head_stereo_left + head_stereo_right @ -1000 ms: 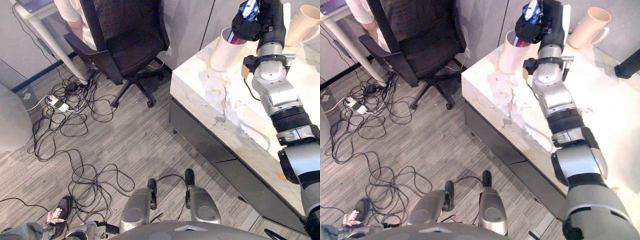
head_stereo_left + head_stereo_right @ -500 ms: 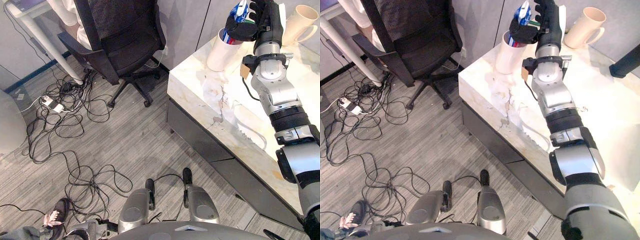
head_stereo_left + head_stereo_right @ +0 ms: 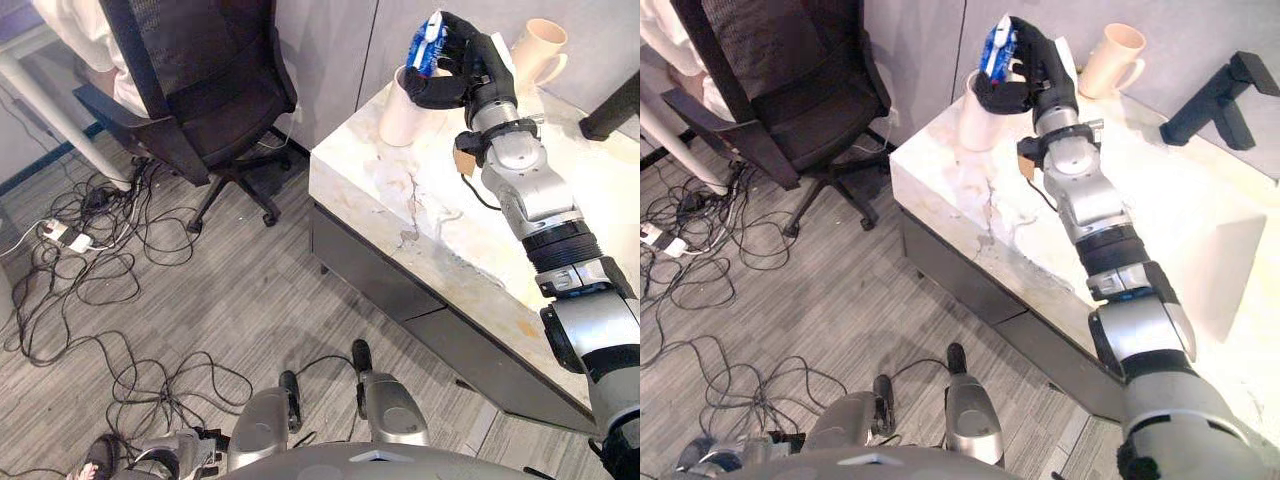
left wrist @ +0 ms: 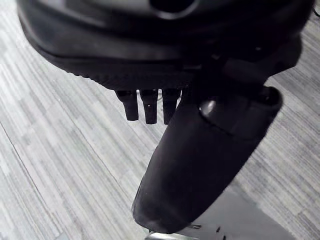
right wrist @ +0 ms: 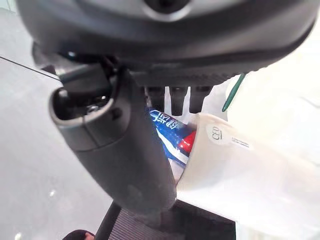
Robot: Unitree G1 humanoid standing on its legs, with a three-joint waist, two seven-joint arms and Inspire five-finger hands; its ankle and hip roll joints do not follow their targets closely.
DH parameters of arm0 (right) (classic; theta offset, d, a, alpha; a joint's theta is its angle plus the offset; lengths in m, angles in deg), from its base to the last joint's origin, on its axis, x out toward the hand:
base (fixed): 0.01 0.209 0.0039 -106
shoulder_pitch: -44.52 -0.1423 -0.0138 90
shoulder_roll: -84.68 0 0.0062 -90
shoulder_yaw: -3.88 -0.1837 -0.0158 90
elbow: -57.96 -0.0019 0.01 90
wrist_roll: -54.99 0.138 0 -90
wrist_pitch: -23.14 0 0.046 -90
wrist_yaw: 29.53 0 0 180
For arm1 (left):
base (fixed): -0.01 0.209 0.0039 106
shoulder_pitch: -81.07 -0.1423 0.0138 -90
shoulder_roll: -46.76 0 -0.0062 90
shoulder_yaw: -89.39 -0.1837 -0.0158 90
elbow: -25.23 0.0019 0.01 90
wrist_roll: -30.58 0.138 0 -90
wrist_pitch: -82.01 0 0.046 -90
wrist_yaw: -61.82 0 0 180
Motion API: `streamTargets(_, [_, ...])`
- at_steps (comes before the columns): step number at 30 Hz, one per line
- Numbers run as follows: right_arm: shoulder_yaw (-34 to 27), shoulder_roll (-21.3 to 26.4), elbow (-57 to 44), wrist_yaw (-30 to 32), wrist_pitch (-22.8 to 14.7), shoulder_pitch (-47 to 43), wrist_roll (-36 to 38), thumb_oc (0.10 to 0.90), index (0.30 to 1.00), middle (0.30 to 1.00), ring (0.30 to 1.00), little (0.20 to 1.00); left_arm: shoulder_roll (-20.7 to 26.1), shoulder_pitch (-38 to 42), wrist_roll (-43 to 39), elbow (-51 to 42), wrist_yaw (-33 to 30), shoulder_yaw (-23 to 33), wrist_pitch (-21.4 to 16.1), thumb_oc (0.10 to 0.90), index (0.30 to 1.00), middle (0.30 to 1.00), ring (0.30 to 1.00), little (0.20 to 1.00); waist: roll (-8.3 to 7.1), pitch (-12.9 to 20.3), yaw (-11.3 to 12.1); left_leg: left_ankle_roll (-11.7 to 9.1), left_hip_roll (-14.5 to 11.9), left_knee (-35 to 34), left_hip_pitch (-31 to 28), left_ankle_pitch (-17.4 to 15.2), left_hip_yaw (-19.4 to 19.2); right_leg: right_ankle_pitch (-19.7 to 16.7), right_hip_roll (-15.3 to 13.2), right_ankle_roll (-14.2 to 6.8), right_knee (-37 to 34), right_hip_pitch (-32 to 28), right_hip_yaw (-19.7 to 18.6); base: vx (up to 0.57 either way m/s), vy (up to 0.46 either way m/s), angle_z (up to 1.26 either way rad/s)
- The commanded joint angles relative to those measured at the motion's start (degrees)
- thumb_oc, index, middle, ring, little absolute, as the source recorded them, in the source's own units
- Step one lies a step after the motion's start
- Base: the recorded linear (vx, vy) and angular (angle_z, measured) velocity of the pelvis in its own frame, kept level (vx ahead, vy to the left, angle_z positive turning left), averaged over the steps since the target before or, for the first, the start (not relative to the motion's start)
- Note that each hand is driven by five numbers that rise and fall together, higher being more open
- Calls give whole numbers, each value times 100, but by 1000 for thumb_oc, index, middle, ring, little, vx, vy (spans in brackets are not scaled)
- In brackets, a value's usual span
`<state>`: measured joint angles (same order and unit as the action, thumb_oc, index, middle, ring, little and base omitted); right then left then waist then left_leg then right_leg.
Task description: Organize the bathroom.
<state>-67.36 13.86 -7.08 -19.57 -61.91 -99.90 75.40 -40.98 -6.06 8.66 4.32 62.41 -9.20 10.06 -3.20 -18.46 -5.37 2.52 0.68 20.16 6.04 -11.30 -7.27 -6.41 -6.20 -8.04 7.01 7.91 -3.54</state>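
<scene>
A blue toothpaste tube [image 3: 428,40] stands upright with its lower end in a white cup [image 3: 398,108] at the far left corner of the marble counter [image 3: 430,230]. My right hand [image 3: 468,72] reaches over the cup, thumb and fingers open round the tube's upper part. The right wrist view shows the tube [image 5: 170,131] between my thumb and fingers, running into the cup [image 5: 235,170]. My left hand [image 4: 200,150] hangs over the grey floor with its fingers relaxed and nothing in it.
A beige mug [image 3: 535,48] stands behind the cup near the wall. A black faucet [image 3: 1215,95] sits at the counter's far right. A black office chair [image 3: 200,90] with a person in white [image 3: 85,35] and tangled cables [image 3: 90,260] occupy the floor to the left.
The whole picture has shifted as the camera moved. My right hand has opened, letting go of the tube in the cup.
</scene>
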Motion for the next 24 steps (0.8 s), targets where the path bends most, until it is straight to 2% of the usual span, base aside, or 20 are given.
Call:
streamTargets(1, [-164,188,-420,107,-530,-349,-689,800,900,900,900,900,356,-326,165,118,-6,-259,312,800,900,900,900,900,94,514,38,260,166,-658,-436,-25,-10,602,302,14,320,244,-413,-23,39,-11])
streamTargets(7, [-273,458,-460,150,-658,-361,-874,800,900,900,900,900,342,-377,217,191,19,-202,298,800,900,900,900,900,65,624,-36,265,176,-741,-521,-26,-51,572,307,0,233,171,-478,-4,21,-15])
streamTargets(16, [-556,1111,-321,764,-893,-475,-899,800,900,900,900,900,328,-417,194,243,5,-160,199,800,900,900,900,900,9,874,-201,280,192,-837,-703,-83,-140,551,330,-17,146,62,-625,7,30,-11])
streamTargets(21, [-781,1847,30,1199,-924,-804,-797,800,900,900,900,900,408,-414,256,300,31,-132,117,800,900,900,900,900,-40,993,-335,310,203,-788,-789,-184,-217,522,337,-36,163,67,-717,8,25,-15])
streamTargets(24, [-805,2959,913,1539,-1003,-1195,-641,800,900,900,900,900,540,-261,201,311,85,-147,64,800,900,900,900,900,-65,958,-585,376,239,-514,-775,-399,-337,551,361,-12,253,97,-853,-107,117,-18])
